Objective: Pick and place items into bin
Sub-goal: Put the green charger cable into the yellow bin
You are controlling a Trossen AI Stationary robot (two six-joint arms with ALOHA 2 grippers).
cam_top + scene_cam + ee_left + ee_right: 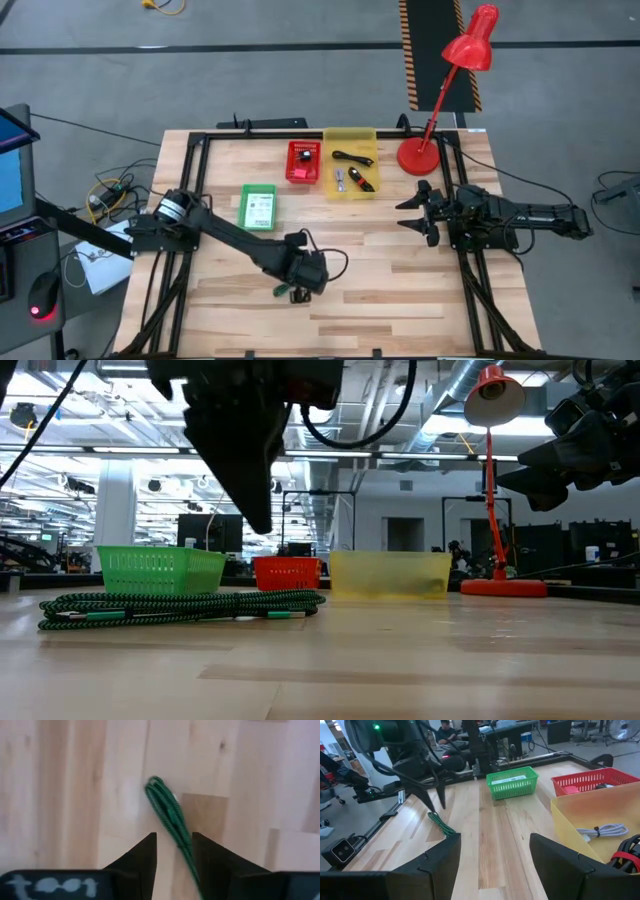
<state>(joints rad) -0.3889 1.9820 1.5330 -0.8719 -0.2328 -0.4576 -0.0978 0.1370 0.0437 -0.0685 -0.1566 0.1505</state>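
Left gripper (174, 851) over the near middle of the table (400, 290), fingers (145, 857) slightly parted, nothing clamped; tips straddling the coiled green cable (170, 817) but clear of it. Seen level in the low view, tips hanging above the cable (180, 606), which lies flat on the wood, bundled in a long loop. Cable just beneath the gripper from above (290, 292).

Right gripper (418, 212) parked at the table's right edge, raised, fingers spread wide, holding nothing.

Three bins: red and yellow side by side at the far side, green set nearer. Green bin (257, 208), leftmost: a white-and-green printed packet lying flat inside. Red bin (304, 163), middle: a small black-and-white piece, kind not readable. Yellow bin (351, 163), rightmost: black cable (352, 157), a small grey-white piece and a dark red-tipped object from above; in the right wrist view, a coiled white cable (600, 831) plus a black-and-red item at the wall.

Red desk lamp (450, 80) standing just beside the yellow bin.
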